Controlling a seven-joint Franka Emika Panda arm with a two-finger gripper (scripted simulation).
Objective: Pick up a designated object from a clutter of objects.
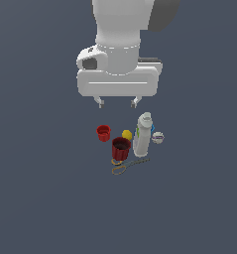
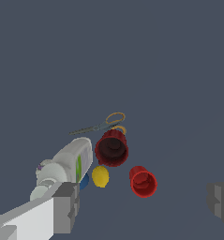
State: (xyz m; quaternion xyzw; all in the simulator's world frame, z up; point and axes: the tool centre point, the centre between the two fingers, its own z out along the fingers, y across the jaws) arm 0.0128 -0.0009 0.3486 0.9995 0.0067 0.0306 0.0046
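The dark red mug stands upright in the middle of the clutter, dark inside; it also shows in the wrist view. Beside it are the smaller bright red cup, a yellow ball, a tall white bottle, a small white ball and yellow-handled scissors. My gripper hangs open and empty well above the clutter, its fingers wide apart.
All objects rest on a flat dark grey floor. A small blue item lies partly hidden by the bottle.
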